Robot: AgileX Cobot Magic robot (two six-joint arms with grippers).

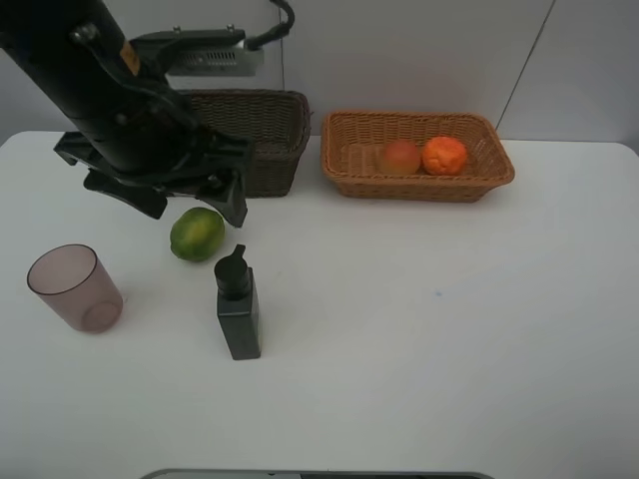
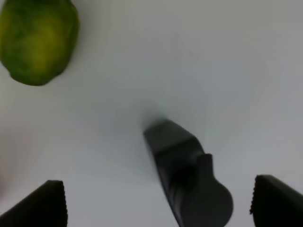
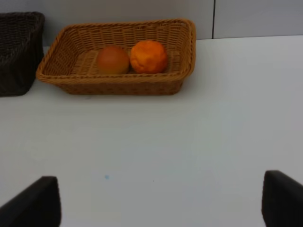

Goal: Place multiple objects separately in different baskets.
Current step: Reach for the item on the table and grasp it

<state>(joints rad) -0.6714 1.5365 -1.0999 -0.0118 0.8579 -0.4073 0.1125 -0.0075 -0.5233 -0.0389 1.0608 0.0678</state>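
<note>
Cup in exterior high view and, blurred, at the left edge of left wrist view.

**A:** What's underneath it all?
**B:** A smooth white matte tabletop with rounded far corners.
**A:** Any marks on it?
**B:** One tiny blue speck, out on the bare surface.
**A:** And behind?
**B:** A pale grey-white panelled wall meets the table's far edge. A thin dark seam runs across it, slanting in the high view.
**A:** The near side?
**B:** A narrow grey strip lies along the edge. I can't tell what it is.
</note>
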